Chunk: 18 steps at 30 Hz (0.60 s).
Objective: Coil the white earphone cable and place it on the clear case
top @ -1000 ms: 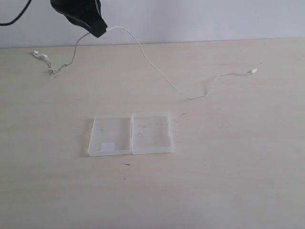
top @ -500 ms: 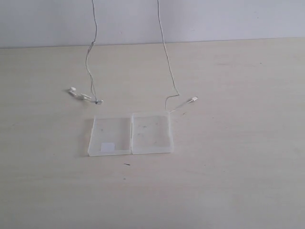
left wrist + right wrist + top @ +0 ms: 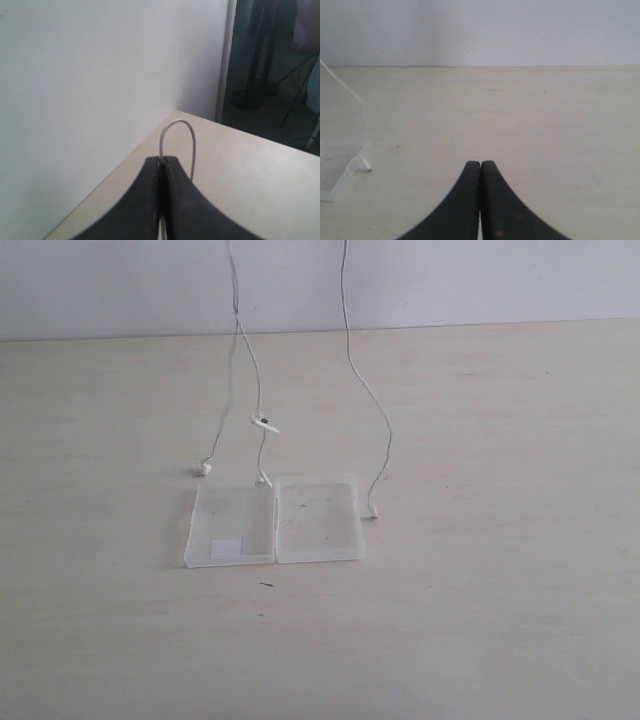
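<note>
The white earphone cable (image 3: 362,390) hangs from above the exterior view in two strands. Its earbuds (image 3: 204,469) dangle just behind the left half of the clear case (image 3: 315,525), and its plug (image 3: 372,515) hangs by the case's right edge. The case lies open and flat, with a white label (image 3: 226,547) on the left half. My left gripper (image 3: 161,159) is shut on the cable, and a loop of wire (image 3: 177,131) arches out past its tips. My right gripper (image 3: 480,163) is shut on nothing, well above the table to the right of the case (image 3: 347,175) and plug (image 3: 366,165). Neither gripper shows in the exterior view.
The pale wooden table (image 3: 480,620) runs back to a white wall (image 3: 480,280). A dark opening with stands (image 3: 270,60) lies beyond the table's corner in the left wrist view.
My left gripper rose out of the exterior view, lifting the cable off the table. The earbuds swung right and the plug left, until both ends hang beside the case.
</note>
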Tool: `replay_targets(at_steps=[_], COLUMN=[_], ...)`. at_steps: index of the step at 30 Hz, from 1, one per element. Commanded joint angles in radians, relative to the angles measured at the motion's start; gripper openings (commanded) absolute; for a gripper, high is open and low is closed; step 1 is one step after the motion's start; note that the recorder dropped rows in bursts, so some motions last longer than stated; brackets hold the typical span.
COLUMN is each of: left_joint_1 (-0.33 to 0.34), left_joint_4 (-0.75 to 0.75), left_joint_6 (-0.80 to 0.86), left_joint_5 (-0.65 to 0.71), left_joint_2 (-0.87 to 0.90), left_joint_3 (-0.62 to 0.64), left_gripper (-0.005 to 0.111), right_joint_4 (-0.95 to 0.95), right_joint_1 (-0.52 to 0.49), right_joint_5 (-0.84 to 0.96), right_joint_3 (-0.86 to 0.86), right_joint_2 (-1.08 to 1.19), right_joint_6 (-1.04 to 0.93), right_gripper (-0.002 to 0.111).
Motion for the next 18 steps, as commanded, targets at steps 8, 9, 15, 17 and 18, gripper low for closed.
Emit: replay_targets(at_steps=[8, 9, 15, 17, 18], left_joint_1=[-0.002, -0.002, -0.002, -0.002, -0.002], left_joint_4=[-0.06, -0.06, -0.056, -0.056, -0.056], left_joint_6=[-0.026, -0.034, -0.041, -0.041, -0.041], left_joint_5=[-0.094, -0.105, -0.116, -0.116, -0.116], left_joint_2=[0.049, 0.054, 0.083, 0.085, 0.085], left_joint_3=[-0.081, -0.081, -0.081, -0.081, -0.081], left_gripper=[0.0, 0.0, 0.0, 0.0, 0.0], right_joint_4=[-0.004, -0.004, -0.004, -0.004, -0.004], right_joint_1=[-0.005, -0.005, -0.005, -0.005, -0.005], right_joint_5=[-0.014, -0.014, -0.014, -0.014, -0.014], right_joint_3=[0.004, 0.004, 0.004, 0.004, 0.004], right_joint_2=[-0.005, -0.005, -0.005, -0.005, -0.005], right_joint_6=[-0.002, -0.002, -0.002, -0.002, -0.002], right_gripper=[0.0, 0.0, 0.0, 0.0, 0.0])
